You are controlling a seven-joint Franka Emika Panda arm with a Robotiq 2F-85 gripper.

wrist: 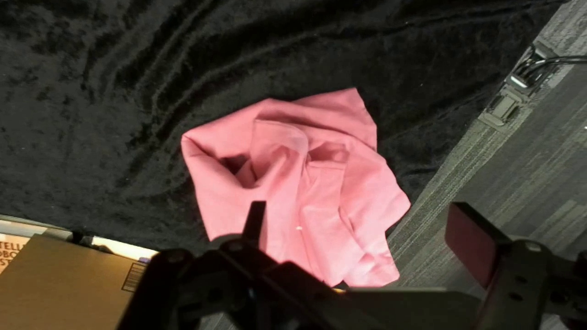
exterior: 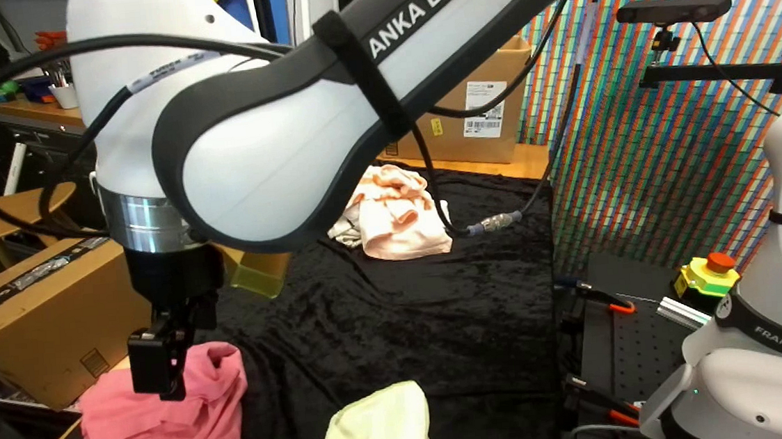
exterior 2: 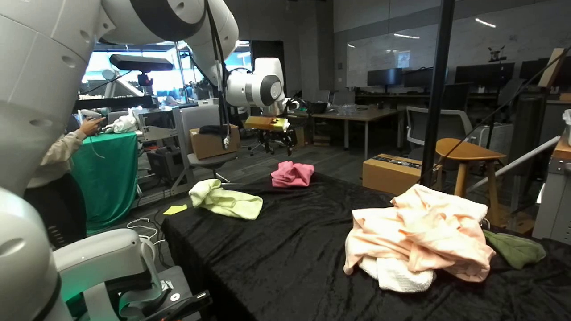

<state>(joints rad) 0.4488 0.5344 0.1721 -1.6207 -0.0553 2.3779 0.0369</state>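
Here's the black two-fingered gripper [wrist: 357, 215], hanging above the crumpled pink fabric cloth [wrist: 298, 183] and clear of it, its jaws spread wide with nothing between them! The pink cloth lies in a loose heap of folds, right at an edge of the black crushed-velvet covering [exterior 2: 290, 245] that spreads beneath it. Near the pink cloth, by that covering, sits the brown cardboard box [exterior: 68, 328] with dark tape along its top. To the pink cloth's left in an exterior view, there's the rumpled pale yellow-green cloth [exterior 2: 227, 203], a short stretch of velvet between the two. Now look well away from the pink cloth, across the black velvet: a big bundled peach-coloured cloth [exterior 2: 419, 232], with a fluffy white towel [exterior 2: 403, 274] poking out below! And out there too, just beside the peach bundle, the dark green leaf-patterned piece [exterior 2: 519, 252].
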